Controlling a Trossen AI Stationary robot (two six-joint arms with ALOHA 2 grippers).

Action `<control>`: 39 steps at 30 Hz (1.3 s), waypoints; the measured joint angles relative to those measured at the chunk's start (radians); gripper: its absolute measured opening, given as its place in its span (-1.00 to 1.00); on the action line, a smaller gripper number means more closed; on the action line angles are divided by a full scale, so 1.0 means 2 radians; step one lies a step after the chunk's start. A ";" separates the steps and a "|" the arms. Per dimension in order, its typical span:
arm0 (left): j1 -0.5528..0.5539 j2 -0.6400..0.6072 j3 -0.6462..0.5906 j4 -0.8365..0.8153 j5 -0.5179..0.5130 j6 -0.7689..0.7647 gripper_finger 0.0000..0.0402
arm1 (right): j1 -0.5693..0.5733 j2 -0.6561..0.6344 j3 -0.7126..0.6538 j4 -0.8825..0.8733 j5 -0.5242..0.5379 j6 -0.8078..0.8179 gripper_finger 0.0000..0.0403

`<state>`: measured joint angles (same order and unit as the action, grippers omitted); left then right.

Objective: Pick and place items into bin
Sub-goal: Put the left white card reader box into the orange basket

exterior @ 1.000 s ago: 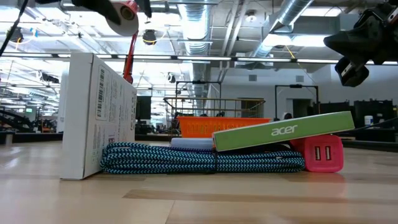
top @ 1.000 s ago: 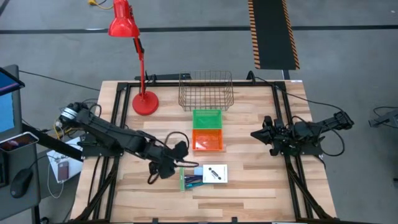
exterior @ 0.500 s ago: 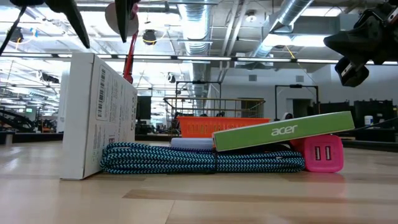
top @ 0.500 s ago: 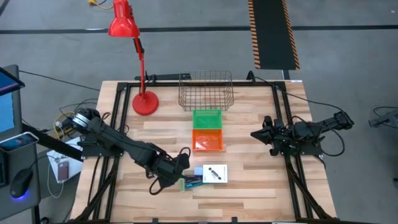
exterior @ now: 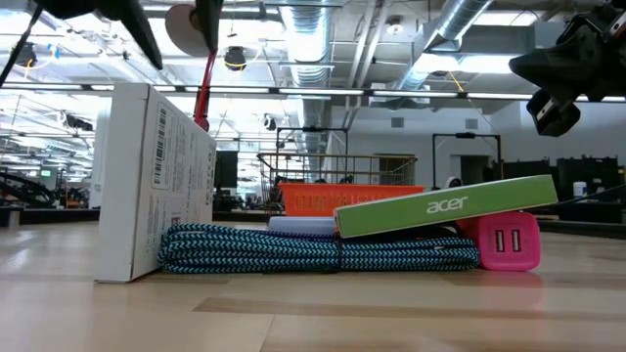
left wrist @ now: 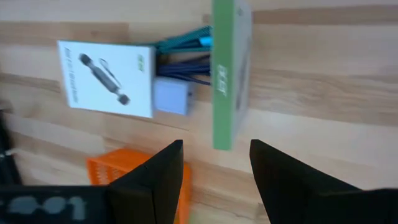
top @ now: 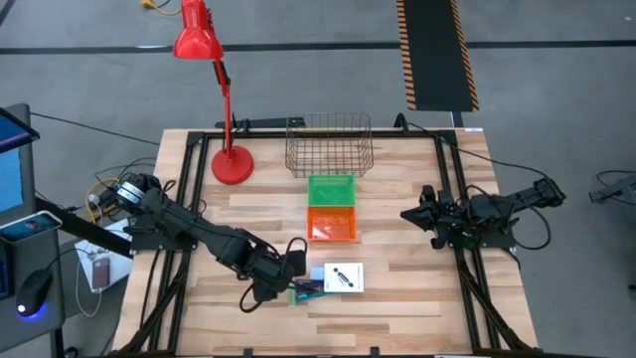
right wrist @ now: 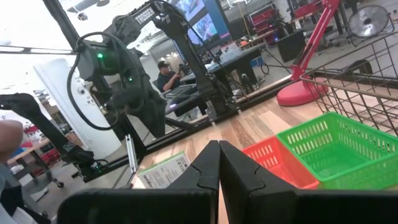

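Left hand (top: 295,275) has crept a bit further right since half a second back, now hovering over the green box (left wrist: 225,74) with fingers (left wrist: 152,180) partly open, holding nothing. Box, teal cable (exterior: 313,249), pink charger (exterior: 509,242) and white box (top: 344,277) sit clustered at the bench's (top: 397,288) front, unmoved. Behind: orange bin (top: 332,226), green bin (top: 331,189), wire basket (top: 329,145). Right hand (top: 409,215) unchanged, pinched closed, empty, at the right side.
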<state>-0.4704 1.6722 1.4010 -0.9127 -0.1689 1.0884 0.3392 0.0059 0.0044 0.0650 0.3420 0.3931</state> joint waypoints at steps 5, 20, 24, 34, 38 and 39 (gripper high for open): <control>0.000 0.000 0.000 0.025 0.002 0.011 -0.12 | 0.000 0.000 0.000 0.000 0.000 0.000 -1.00; 0.006 0.040 0.029 -0.006 0.025 0.014 -0.12 | 0.000 0.000 0.000 0.001 0.000 0.000 -1.00; 0.012 0.051 0.042 -0.016 0.037 0.009 -0.12 | 0.000 0.000 0.000 0.001 0.000 0.000 -1.00; 0.017 0.067 0.047 -0.008 0.051 0.005 -0.12 | 0.000 0.001 0.000 0.000 0.000 0.000 -1.00; 0.017 0.073 0.047 -0.012 0.054 -0.006 -0.12 | 0.000 0.001 0.000 0.000 0.000 0.000 -1.00; 0.017 0.073 0.047 -0.013 0.054 -0.009 -0.12 | 0.000 0.002 0.000 0.000 0.000 0.000 -1.00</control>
<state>-0.4362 1.8179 1.4952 -0.9386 -0.0612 1.0707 0.3393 0.0089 0.0044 0.0654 0.3420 0.3931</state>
